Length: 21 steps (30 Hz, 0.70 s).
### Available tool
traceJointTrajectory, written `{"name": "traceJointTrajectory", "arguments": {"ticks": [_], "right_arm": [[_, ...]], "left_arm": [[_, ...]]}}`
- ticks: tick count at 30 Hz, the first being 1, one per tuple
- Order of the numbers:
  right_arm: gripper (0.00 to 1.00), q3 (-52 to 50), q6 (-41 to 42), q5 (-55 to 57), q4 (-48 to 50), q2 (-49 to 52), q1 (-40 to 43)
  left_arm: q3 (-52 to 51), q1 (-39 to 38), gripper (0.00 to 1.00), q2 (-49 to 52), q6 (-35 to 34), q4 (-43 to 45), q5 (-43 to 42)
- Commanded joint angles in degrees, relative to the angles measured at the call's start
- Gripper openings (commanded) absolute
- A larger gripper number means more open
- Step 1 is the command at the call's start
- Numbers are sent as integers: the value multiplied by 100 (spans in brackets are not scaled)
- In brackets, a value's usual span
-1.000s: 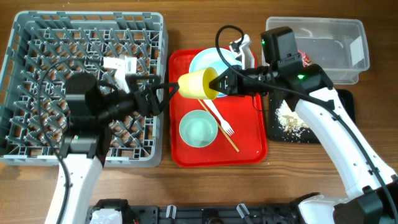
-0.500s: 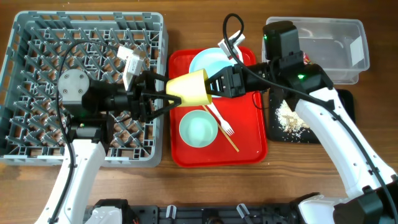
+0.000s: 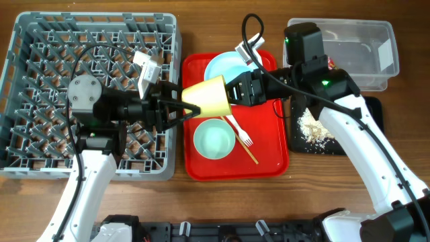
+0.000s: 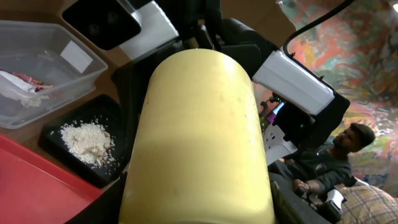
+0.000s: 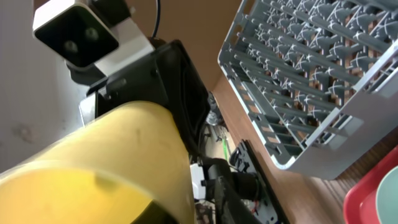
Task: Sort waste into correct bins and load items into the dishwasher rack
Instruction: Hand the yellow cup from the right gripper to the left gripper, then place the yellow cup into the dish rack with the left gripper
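Observation:
A yellow cup (image 3: 209,95) hangs on its side over the left edge of the red tray (image 3: 269,168), between both arms. My right gripper (image 3: 233,91) is starting to open at the cup's rim end. My left gripper (image 3: 180,106) has closed on the cup, with its fingers on either side of the cup's narrow base end. The cup fills the left wrist view (image 4: 199,137) and the lower left of the right wrist view (image 5: 93,162). The grey dishwasher rack (image 3: 40,168) stands at the left and also shows in the right wrist view (image 5: 311,81).
On the red tray lie a green bowl (image 3: 214,139), a light blue plate (image 3: 218,64), and a white fork (image 3: 240,132) across a chopstick. A clear bin (image 3: 376,40) is at the back right. A black tray with crumbs (image 3: 312,128) is in front of it.
The right arm carried the cup left towards the left gripper. The left gripper swung round from the rack and its fingers came round the cup's base. In the last half second there was little motion.

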State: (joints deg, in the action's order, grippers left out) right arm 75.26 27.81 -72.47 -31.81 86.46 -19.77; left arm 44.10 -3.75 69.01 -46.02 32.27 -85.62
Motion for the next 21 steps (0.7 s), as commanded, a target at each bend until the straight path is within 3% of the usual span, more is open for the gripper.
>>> {"name": "traceJointTrajectory", "arguments": {"ticks": [1, 4, 6, 9, 11, 13, 17, 21], "right_arm": [[36, 68, 4, 42, 15, 13, -2], [46, 68, 0, 203, -70, 11, 15], [50, 68, 4, 1182, -481, 13, 127], [51, 68, -61, 2680, -984, 11, 236], [52, 68, -94, 3215, -1226, 2, 258], [52, 68, -249, 3585, -1508, 0, 262], [51, 70, -367, 4887, -2201, 0, 267], [49, 70, -389, 5676, -2850, -81, 496]], "left_arm": [[55, -22, 47, -9, 59, 35, -114], [33, 302, 43, 17, 341, -48, -116], [0, 750, 39, 17, 487, -345, -116], [-2, 1182, 28, 22, 1432, -1379, 20], [0, 1434, 4, 22, 2299, -2684, 990], [0, 1491, 4, 22, 2634, -3469, 1932], [157, 1491, 4, -50, 2638, -4474, 3071], [1016, 1491, 4, -153, 2940, -6763, 5200]]}}
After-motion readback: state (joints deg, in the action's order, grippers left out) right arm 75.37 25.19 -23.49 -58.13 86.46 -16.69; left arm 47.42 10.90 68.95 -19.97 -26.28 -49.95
